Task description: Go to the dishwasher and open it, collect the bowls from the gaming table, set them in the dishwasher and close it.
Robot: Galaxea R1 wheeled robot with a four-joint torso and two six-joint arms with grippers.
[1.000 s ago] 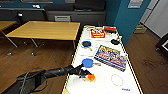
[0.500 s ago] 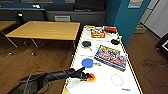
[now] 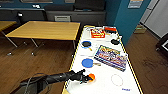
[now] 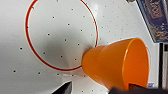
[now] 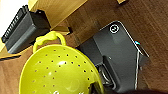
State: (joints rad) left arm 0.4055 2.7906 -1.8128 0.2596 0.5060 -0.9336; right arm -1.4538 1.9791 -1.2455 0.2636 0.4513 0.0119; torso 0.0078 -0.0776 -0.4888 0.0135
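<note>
The long white gaming table [image 3: 107,82] runs away from me. My left gripper [image 3: 86,77] reaches over its near end, shut on the rim of an orange bowl [image 3: 91,76]. In the left wrist view this orange bowl [image 4: 117,65] hangs tilted above the white top. A blue bowl [image 3: 87,62] lies just beyond it. Farther back are a black bowl [image 3: 86,44] on a blue plate and another black bowl [image 3: 115,41]. A yellow perforated bowl [image 5: 57,72] with a loop handle hangs over the floor, my right gripper shut on it. The dishwasher is out of view.
A colourful board-game box [image 3: 111,57] lies on the table's right half and a red box [image 3: 97,32] at its far end. A red ring [image 4: 27,25] is printed on the top. A wooden table [image 3: 45,30] stands to the left. My dark base [image 5: 117,57] is beside the yellow bowl.
My left gripper has moved a little toward the table's near end with the orange bowl in it. The other bowls have stayed in place.
</note>
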